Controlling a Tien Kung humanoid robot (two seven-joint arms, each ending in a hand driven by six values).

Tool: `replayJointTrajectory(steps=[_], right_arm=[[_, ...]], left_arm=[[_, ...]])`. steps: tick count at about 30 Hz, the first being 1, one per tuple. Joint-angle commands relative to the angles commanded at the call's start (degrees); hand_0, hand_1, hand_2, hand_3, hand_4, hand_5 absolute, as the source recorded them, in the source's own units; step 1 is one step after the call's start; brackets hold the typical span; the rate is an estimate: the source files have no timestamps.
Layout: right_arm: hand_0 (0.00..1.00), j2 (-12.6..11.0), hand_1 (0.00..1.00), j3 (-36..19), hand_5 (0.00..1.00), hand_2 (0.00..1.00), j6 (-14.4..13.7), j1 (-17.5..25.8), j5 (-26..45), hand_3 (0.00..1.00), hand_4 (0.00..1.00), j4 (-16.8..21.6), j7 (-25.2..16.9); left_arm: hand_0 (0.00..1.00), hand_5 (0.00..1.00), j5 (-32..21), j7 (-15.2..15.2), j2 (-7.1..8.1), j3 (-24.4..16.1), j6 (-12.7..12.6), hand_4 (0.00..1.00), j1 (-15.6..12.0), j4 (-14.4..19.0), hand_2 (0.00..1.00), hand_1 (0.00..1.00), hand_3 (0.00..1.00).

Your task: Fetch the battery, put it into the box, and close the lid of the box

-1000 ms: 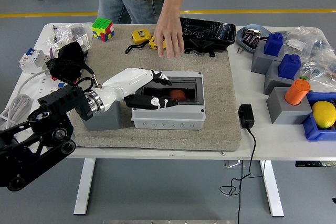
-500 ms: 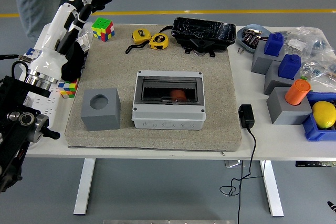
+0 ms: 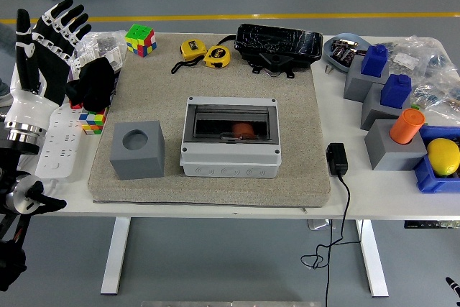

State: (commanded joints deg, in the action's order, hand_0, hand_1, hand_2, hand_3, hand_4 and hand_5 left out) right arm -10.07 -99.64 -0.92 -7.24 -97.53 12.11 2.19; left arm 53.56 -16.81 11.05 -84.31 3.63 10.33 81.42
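One robot hand is in view, the left hand (image 3: 44,44), raised at the far left edge above the table's left end with its fingers (image 3: 63,19) spread and straight, holding nothing. It is well apart from the grey box (image 3: 230,139), which sits in the middle of the tan mat (image 3: 295,113). The box's dark see-through lid (image 3: 230,121) lies shut over the opening, and through it an orange-red object (image 3: 243,129), apparently the battery, shows inside near the middle. Just left of the box on the mat stands a grey block with a round hole (image 3: 137,149). At the mat's far edge lie two yellow tape measures (image 3: 201,53) and a black tray (image 3: 279,45); a Rubik's cube (image 3: 141,39) sits to their left. Right of the mat, a black adapter (image 3: 336,159) rests on the white table (image 3: 374,188), with grey and blue blocks, an orange cylinder (image 3: 407,126) and a lemon (image 3: 443,156) beyond.
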Motion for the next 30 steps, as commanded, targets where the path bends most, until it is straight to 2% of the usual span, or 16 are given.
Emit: replayJointTrajectory(steps=[1,2,7,8,13,14,19,20,23,25,26,30], right_arm=[[0.790,0.0,0.735,0.0,0.946,0.737,0.0,0.0,0.0,0.792,0.998,0.0,0.0],[0.792,0.0,0.735,0.0,0.946,0.737,0.0,0.0,-0.1,0.793,0.998,0.0,0.0],[0.792,-0.2,0.735,0.2,0.946,0.737,0.0,-0.1,-0.2,0.793,0.998,0.0,0.0],[0.792,-0.2,0.736,0.2,0.944,0.737,0.1,-0.1,-0.3,0.792,0.998,-0.1,0.0],[0.792,-0.4,0.736,0.2,0.944,0.737,0.1,0.0,-0.5,0.792,0.998,-0.1,0.0],[0.792,-0.4,0.736,0.1,0.943,0.737,0.1,0.1,-0.5,0.791,0.998,-0.1,0.0],[0.792,-0.4,0.736,0.6,0.943,0.737,0.1,0.1,-0.3,0.791,0.998,0.0,0.0],[0.794,-0.4,0.736,0.7,0.941,0.737,0.1,0.0,-0.2,0.792,0.998,0.0,0.0],[0.794,-0.4,0.736,1.0,0.941,0.737,0.1,0.0,0.0,0.792,0.998,0.0,0.0],[0.794,-0.5,0.736,1.1,0.941,0.737,0.1,0.1,0.0,0.792,0.998,0.0,0.0],[0.794,-0.5,0.737,1.0,0.941,0.737,0.1,0.2,0.0,0.792,0.998,0.0,0.0],[0.794,-0.6,0.737,1.2,0.941,0.737,0.1,0.3,0.0,0.792,0.998,0.0,0.0]], left_arm=[[0.853,0.998,0.2,0.2,0.16,-0.1,0.2,0.998,0.0,-0.2,0.824,0.861,0.811],[0.892,0.998,0.8,0.4,0.37,-0.4,0.5,0.998,0.0,-0.5,0.881,0.913,0.905],[0.892,0.998,5.8,1.9,1.42,-1.4,0.9,0.998,-0.3,-0.3,0.881,0.913,0.905],[0.961,0.956,6.9,2.2,1.51,-1.5,0.9,0.998,-0.3,-0.1,0.970,0.998,0.973],[0.961,0.956,10.1,2.8,0.97,-2.3,0.7,0.998,-0.7,0.2,0.970,0.998,0.973],[0.984,0.875,10.5,2.9,0.96,-2.3,0.7,0.998,-0.8,0.2,0.988,0.998,0.984],[0.984,0.875,14.8,4.8,1.24,-2.8,0.6,0.998,-1.2,0.5,0.988,0.998,0.984],[0.997,0.831,15.4,5.1,1.35,-2.9,0.6,0.998,-1.3,0.6,0.995,0.998,0.988],[0.997,0.831,18.1,6.1,1.62,-3.6,0.1,0.998,-1.3,0.8,0.995,0.998,0.988],[0.997,0.831,18.0,6.2,1.73,-3.8,-0.2,0.998,-1.3,0.8,0.995,0.998,0.988],[0.963,0.897,17.3,6.1,1.78,-3.9,-0.8,0.998,-1.3,0.8,0.954,0.978,0.935],[0.963,0.897,14.8,5.3,1.65,-3.9,-1.9,0.998,-1.4,0.4,0.954,0.978,0.935]])
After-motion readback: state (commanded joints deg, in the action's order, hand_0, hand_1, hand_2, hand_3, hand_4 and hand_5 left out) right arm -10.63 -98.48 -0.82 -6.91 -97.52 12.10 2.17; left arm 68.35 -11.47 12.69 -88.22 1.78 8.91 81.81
